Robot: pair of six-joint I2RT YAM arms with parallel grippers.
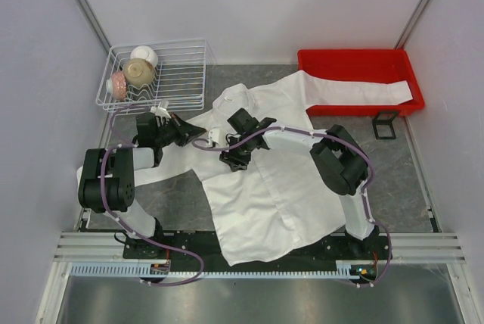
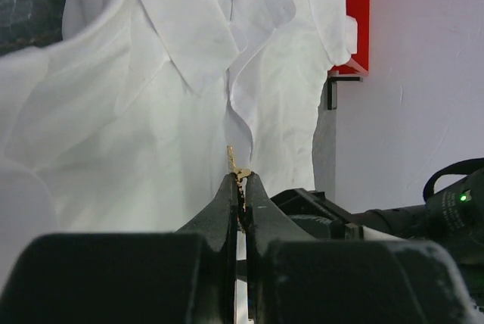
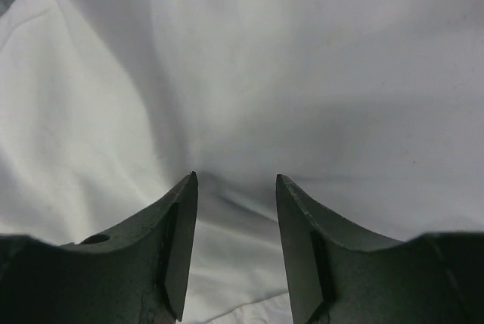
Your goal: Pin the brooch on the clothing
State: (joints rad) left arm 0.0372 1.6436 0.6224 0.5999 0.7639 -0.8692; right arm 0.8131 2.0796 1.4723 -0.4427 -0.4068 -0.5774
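The clothing, a white collared shirt (image 1: 280,188), lies spread on the table with one sleeve reaching into the red bin. My left gripper (image 2: 242,180) is shut on the brooch (image 2: 236,166), a tiny gold piece poking out above the fingertips, close to the shirt's front below the collar (image 2: 181,44). In the top view the left gripper (image 1: 189,129) sits near the shirt's collar. My right gripper (image 3: 234,179) is open, its tips down on or just above the shirt fabric (image 3: 302,74), with only cloth between them. From above, the right gripper (image 1: 234,159) is over the shirt's chest.
A white wire basket (image 1: 189,89) holding bowls (image 1: 138,73) stands at the back left. The red bin (image 1: 355,59) is at the back right, with a small black bracket (image 1: 384,125) in front of it. Pale walls close in both sides.
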